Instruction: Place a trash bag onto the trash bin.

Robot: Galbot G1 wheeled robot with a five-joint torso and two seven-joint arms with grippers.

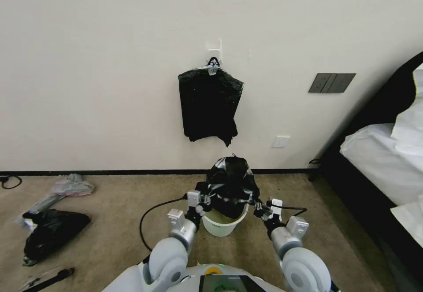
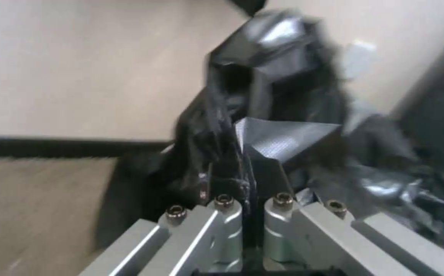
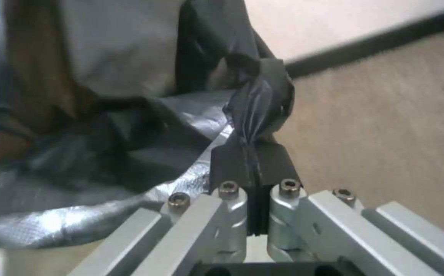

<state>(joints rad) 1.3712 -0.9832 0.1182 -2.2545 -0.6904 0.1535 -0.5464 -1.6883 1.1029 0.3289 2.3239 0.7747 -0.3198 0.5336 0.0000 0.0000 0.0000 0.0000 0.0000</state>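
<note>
Left hand [image 1: 206, 202] and right hand [image 1: 259, 208] are each pinching the trash bag [image 1: 232, 182], holding it billowing directly above the trash bin [image 1: 222, 226].

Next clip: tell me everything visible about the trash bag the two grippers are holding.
The trash bag is thin, glossy black plastic, crinkled, with silvery sheen on its folds. It billows upward in a puffed dome above the trash bin, its lower part hanging into the bin's mouth. The left gripper is shut on one edge and the right gripper on the opposite edge, film bunched between each pair of pads, stretching it across the rim.
</note>
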